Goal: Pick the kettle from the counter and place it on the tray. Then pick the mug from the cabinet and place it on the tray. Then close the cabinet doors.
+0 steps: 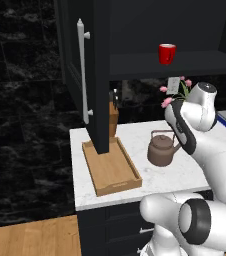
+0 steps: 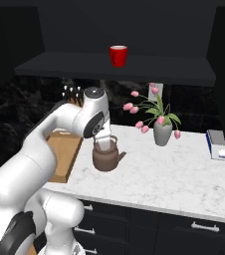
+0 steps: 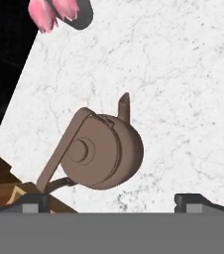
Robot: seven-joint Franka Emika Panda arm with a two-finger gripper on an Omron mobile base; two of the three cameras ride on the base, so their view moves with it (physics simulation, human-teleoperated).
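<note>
The brown kettle [image 1: 161, 149] [image 2: 106, 159] [image 3: 104, 151] stands upright on the marble counter [image 2: 174, 174], just right of the light-wood tray [image 1: 111, 167] [image 2: 64, 154], which holds nothing. My gripper [image 2: 104, 144] [image 3: 111, 202] hangs open right above the kettle, its fingertips [image 3: 32, 201] wide apart and holding nothing. The red mug [image 1: 167, 53] [image 2: 118, 55] sits on the shelf of the dark cabinet [image 2: 114, 67]. The left cabinet door [image 1: 85, 75] stands open, swung out over the tray.
A grey vase of pink tulips [image 2: 163, 132] stands right of the kettle. A knife block [image 1: 114, 117] sits behind the tray. A blue-and-white book [image 2: 217, 144] lies at the counter's far right. Dark drawers [image 2: 184, 229] run below the counter.
</note>
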